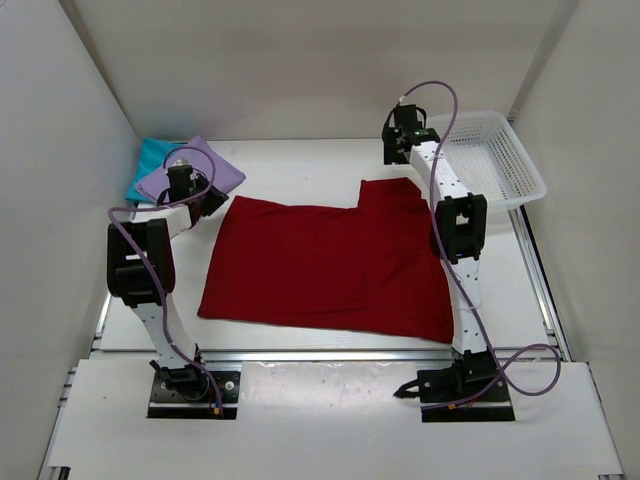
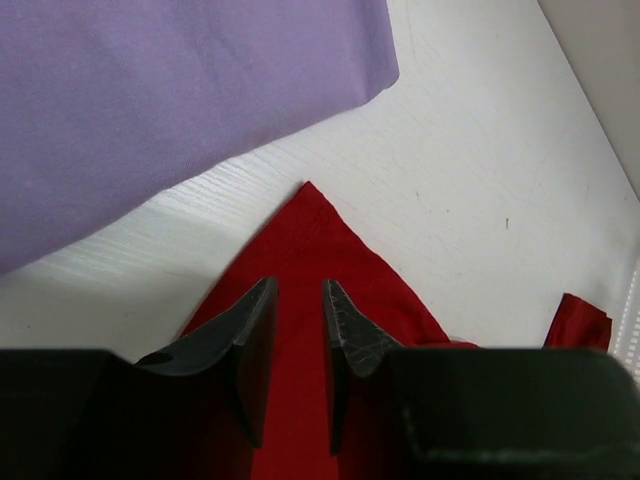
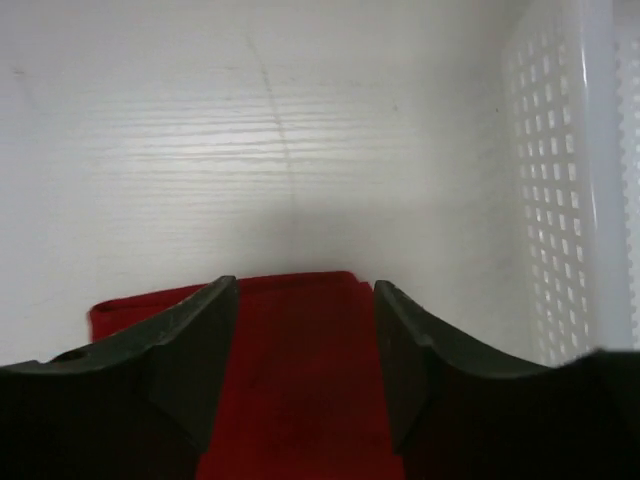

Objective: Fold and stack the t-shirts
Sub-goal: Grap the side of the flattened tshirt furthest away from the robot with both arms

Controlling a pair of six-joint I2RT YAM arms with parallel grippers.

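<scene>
The dark red t-shirt (image 1: 330, 260) lies spread flat in the middle of the table. My left gripper (image 1: 212, 200) is at its far left corner. In the left wrist view the gripper (image 2: 297, 290) is narrowly open, with the red corner (image 2: 305, 225) between and beyond the tips. My right gripper (image 1: 396, 156) is at the shirt's far right corner. In the right wrist view the gripper (image 3: 305, 285) is wide open and straddles the red cloth edge (image 3: 300, 330). The folded lavender t-shirt (image 1: 215, 165) lies on the teal t-shirt (image 1: 150, 160) at the back left. The lavender one also shows in the left wrist view (image 2: 150, 100).
A white plastic mesh basket (image 1: 497, 196) stands at the back right, close beside my right arm, and its wall shows in the right wrist view (image 3: 560, 180). White walls close in the table on the left, back and right.
</scene>
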